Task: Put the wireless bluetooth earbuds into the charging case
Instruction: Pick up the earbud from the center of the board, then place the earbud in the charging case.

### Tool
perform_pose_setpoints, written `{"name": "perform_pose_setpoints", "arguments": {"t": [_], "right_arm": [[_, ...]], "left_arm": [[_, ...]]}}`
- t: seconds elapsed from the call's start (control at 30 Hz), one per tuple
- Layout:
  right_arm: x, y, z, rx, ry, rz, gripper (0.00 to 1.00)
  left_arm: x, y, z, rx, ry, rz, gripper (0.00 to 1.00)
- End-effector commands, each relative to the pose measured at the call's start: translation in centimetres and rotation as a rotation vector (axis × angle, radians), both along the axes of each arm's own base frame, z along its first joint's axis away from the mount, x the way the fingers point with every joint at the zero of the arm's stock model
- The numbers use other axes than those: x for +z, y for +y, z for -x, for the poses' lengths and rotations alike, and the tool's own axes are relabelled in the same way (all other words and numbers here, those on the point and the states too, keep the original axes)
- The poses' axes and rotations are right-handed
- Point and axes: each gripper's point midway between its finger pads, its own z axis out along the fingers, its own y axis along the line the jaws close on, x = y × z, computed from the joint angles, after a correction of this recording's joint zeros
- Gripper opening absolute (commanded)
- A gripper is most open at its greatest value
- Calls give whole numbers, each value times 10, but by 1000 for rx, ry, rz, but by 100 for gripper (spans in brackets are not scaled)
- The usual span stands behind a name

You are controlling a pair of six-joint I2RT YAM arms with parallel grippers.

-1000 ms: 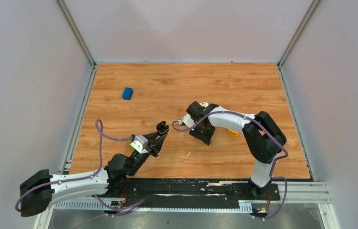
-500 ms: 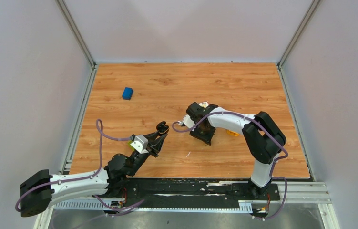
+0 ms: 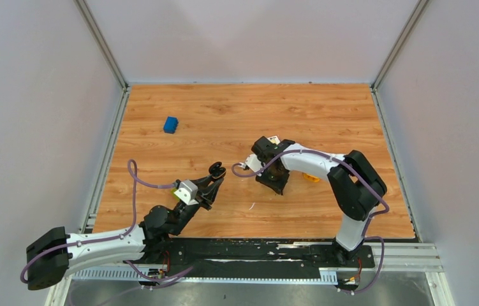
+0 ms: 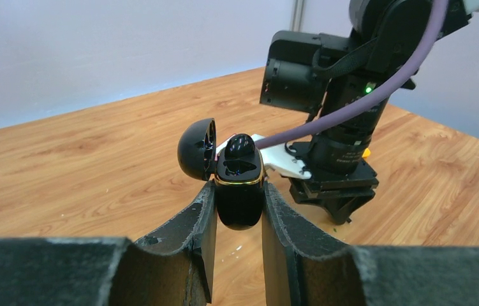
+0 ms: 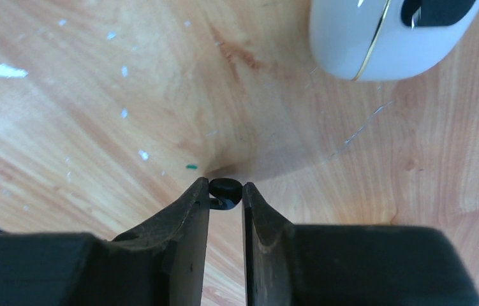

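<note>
The left end effector (image 4: pixel 239 194) pinches an open glossy black charging case (image 4: pixel 239 169); the right end effector (image 5: pixel 225 194) pinches a tiny black earbud (image 5: pixel 225 187) near a white gold-rimmed pod (image 5: pixel 377 44) on the wooden worktop (image 5: pixel 96 95).

charging case (image 4: pixel 240 191): black, lid open, upright | earbud (image 5: pixel 225 187): tiny black, pinched by right pincer (image 5: pixel 225 192)

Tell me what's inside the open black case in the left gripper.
A glossy black rounded piece, likely an earbud, rises above the gold rim of the charging case. Whether a second slot is filled is hidden behind it.
</note>
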Motion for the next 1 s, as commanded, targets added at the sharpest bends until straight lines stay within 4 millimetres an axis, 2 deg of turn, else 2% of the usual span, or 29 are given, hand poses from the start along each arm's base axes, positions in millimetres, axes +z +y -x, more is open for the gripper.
{"name": "perform_pose_setpoints", "arguments": {"t": [0.0, 0.23, 0.33, 0.47, 0.67, 0.77, 0.97], "right_arm": [[38, 12, 9, 66, -18, -157, 1], [108, 31, 13, 225, -224, -459, 0], [149, 47, 27, 328, -291, -641, 0], [214, 68, 59, 534, -378, -910, 0], [280, 96, 82, 751, -370, -1133, 0], [295, 107, 86, 834, -375, -1180, 1], [286, 120, 102, 981, -389, -1192, 3]], "left_arm": [[-46, 10, 3, 12, 38, -81, 0], [-53, 3, 2, -4, 60, -89, 0], [-51, -4, 5, -39, 52, -79, 0], [-47, -22, 13, -123, 48, -60, 0], [-32, -63, 33, -323, 38, -78, 0], [-19, -73, 43, -399, 13, -50, 0], [2, -91, 58, -515, 10, -21, 0]]}}
